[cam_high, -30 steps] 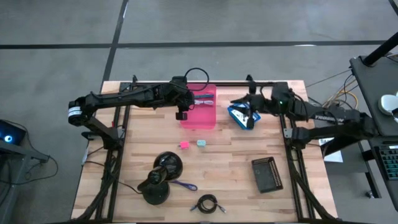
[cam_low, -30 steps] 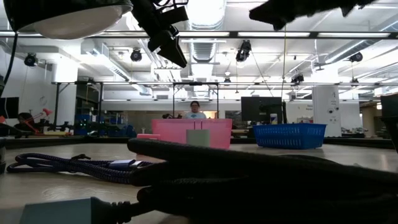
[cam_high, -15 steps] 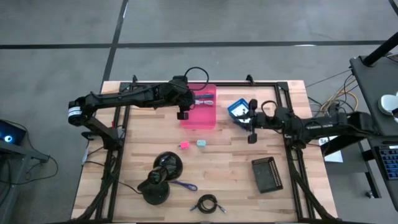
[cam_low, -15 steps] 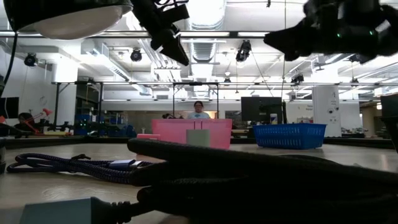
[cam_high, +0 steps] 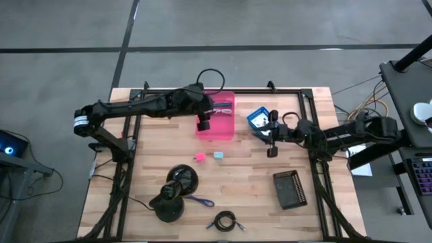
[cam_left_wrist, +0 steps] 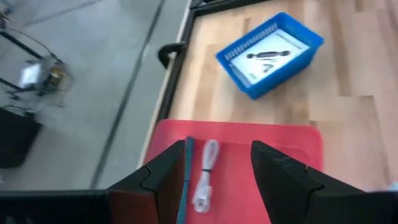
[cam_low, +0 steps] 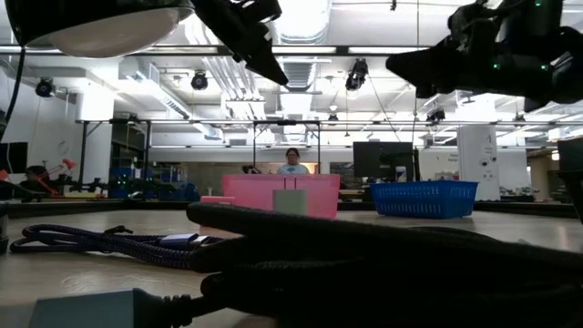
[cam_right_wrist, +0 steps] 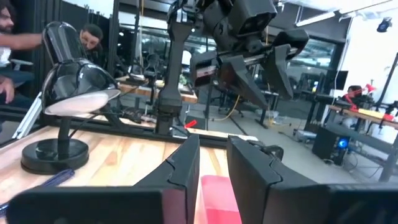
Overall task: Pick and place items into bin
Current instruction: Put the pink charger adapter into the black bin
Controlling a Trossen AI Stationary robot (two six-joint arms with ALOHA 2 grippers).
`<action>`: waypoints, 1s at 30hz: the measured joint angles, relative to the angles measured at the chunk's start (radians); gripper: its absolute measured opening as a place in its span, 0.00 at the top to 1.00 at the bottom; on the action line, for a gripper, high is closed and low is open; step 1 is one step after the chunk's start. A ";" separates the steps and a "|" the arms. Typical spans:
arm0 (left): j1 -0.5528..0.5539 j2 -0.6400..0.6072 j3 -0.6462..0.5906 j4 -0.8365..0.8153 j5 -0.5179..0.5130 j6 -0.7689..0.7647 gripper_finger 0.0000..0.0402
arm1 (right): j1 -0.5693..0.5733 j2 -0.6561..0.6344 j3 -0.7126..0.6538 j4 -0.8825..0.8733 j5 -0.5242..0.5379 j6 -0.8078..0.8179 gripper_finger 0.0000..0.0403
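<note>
Wrist view alone shows the left pincer (cam_left_wrist: 214, 177) gaping, empty, above cables in the pink bin (cam_left_wrist: 273, 168).

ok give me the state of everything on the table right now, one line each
Left gripper: open, empty, over pink bin.
Right gripper: narrow gap, empty, beside blue basket.
Pink plastic bin: holds a white piece and a teal stick.
Blue mesh basket: holds a white card with dark pictures.
Pink cube: loose on table.
Pale teal cube: loose.
</note>
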 joint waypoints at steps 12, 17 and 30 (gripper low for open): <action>-0.030 0.016 0.000 -0.068 0.287 -0.243 0.58 | 0.000 0.176 0.100 -0.002 0.000 0.098 0.82; -0.095 0.038 0.004 -0.150 0.285 -0.243 0.58 | 0.000 0.196 0.126 -0.002 0.000 0.056 0.82; -0.190 0.161 0.001 -0.258 0.226 -0.293 0.58 | 0.000 0.135 0.078 -0.002 0.000 0.052 0.83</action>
